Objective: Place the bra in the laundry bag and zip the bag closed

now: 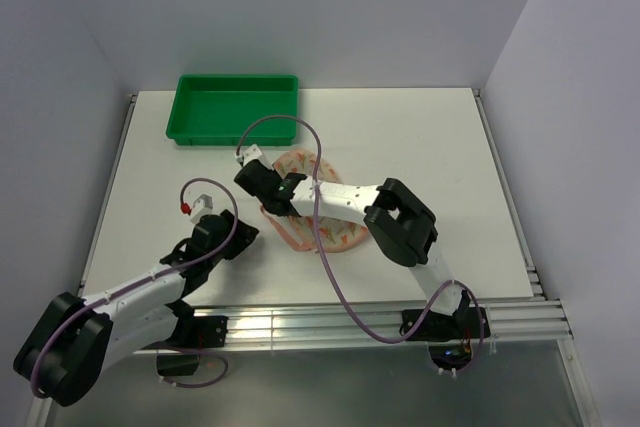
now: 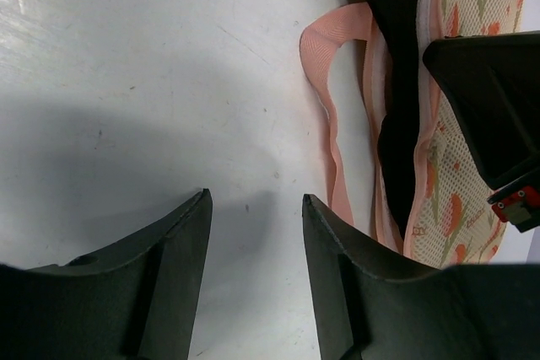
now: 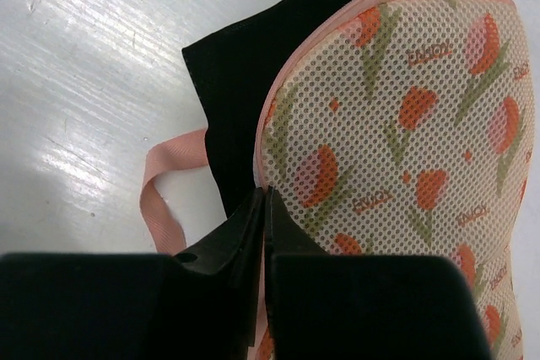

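The pale pink laundry bag [image 1: 337,238] with orange-and-green print lies mid-table, its printed mesh lid [image 3: 405,107] on top. The black bra [image 3: 236,82] pokes out from under the lid's left edge; it also shows in the left wrist view [image 2: 396,124]. My right gripper [image 3: 265,194] is shut on the pink zipper edging of the lid, right beside the bra. The pink loop [image 3: 156,200] lies flat on the table to the left. My left gripper [image 2: 256,197] is open and empty over bare table, just left of the loop [image 2: 325,65] and the bag [image 2: 460,208].
A green plastic tray [image 1: 235,107] stands at the back left, beyond the bag. The right arm [image 1: 400,217] stretches across the bag from the right. White walls close in the table on three sides.
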Robot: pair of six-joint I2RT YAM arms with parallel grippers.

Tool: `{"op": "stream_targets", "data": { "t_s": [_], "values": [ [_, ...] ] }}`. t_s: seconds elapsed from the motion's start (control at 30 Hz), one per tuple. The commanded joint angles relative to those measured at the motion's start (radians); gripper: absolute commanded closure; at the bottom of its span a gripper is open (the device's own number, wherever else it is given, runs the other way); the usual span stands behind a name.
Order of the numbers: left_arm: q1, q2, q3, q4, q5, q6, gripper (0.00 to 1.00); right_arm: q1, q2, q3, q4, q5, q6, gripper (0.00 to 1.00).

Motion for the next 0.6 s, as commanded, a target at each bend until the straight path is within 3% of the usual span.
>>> {"op": "stream_targets", "data": {
  "t_s": [0.0, 0.1, 0.27, 0.57],
  "values": [
    [0.013, 0.015, 0.034, 0.064, 0.018, 0.023, 0.46, -0.001, -0.013, 0.025, 0.036, 0.023, 0.002, 0.95],
    [0.020, 0.043, 0.042, 0.099, 0.035, 0.035, 0.39, -0.001, -0.043, 0.002, 0.049, 0.023, 0.011, 1.00],
    [0.037, 0.107, 0.066, 0.169, 0.060, 0.065, 0.30, -0.003, -0.117, -0.057, 0.085, 0.005, 0.025, 1.00],
    [0.056, 0.340, 0.148, 0.291, 0.092, 0.094, 0.34, -0.018, -0.198, -0.123, 0.120, -0.035, 0.047, 1.00]
  ]
}}
